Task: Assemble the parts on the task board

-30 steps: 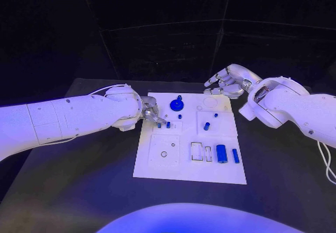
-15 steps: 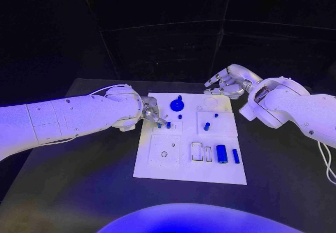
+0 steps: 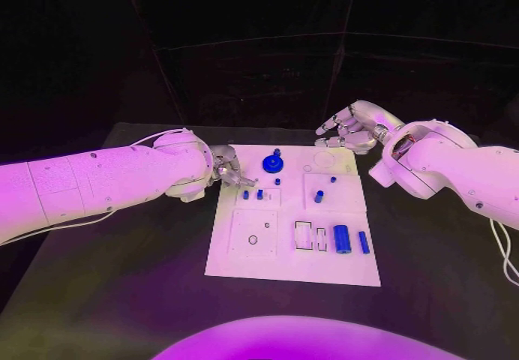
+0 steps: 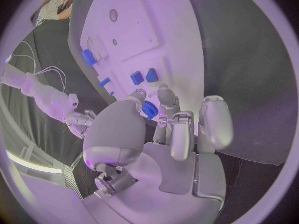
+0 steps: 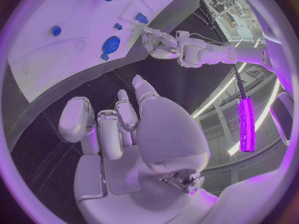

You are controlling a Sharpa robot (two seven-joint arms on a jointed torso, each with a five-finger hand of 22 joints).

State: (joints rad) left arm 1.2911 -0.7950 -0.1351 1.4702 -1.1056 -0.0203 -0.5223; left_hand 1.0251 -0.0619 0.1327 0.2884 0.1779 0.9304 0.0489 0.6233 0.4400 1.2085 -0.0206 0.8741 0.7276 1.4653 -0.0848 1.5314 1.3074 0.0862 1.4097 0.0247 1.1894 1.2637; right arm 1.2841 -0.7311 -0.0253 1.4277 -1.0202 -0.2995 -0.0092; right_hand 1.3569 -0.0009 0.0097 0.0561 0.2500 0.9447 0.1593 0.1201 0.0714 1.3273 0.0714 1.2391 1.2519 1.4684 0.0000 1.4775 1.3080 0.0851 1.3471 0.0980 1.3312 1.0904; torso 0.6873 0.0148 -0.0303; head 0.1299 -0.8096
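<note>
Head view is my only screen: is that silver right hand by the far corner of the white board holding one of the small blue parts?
Observer: No. The right wrist view shows the silver right hand with a bare palm and fingers apart.
Operator: And the left one?
Observer: The left wrist view shows the silver left hand with its fingertips near two small blue pegs. A round blue piece is partly hidden behind them, so I cannot tell if it grips anything.

My black table [image 3: 130,300] carries one white task board [image 3: 283,266]. The board lies flat at the table's middle.
</note>
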